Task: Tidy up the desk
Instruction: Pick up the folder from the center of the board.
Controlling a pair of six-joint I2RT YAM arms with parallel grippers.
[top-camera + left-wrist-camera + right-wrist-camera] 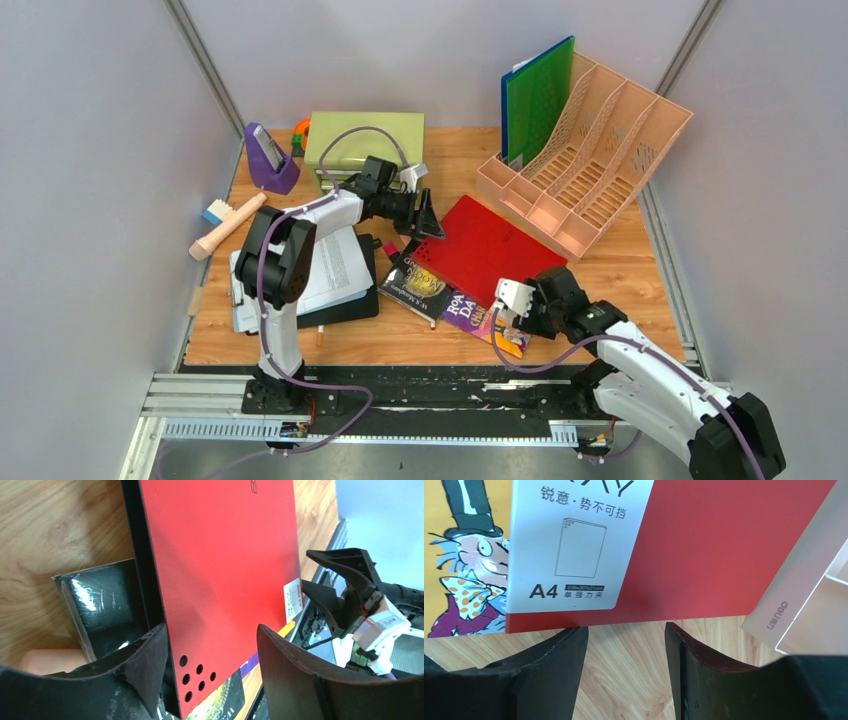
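The desk (pixel 640 270) is orange-brown wood with a black-and-silver rail (pixel 420 385) along its near edge. A red folder (pixel 480 245) lies at its middle, partly over two books. My left gripper (pixel 430 215) is open at the folder's far-left corner. In the left wrist view that corner (pixel 220 580), with several punched holes, sits between the spread jaws of the left gripper (pixel 210 655). My right gripper (pixel 528 300) is open at the folder's near edge. In the right wrist view it (pixel 626 645) hovers over bare wood, with the labelled folder (pixel 704 555) just ahead.
A peach file rack (pixel 590 165) holding a green folder (pixel 540 95) stands back right. An olive drawer chest (pixel 365 140) and a purple holder (pixel 270 160) stand at the back. A brush (pixel 228 225) and a clipboard with papers (pixel 320 270) lie left. A black book (pixel 418 280) and a purple-yellow book (pixel 480 315) lie in front.
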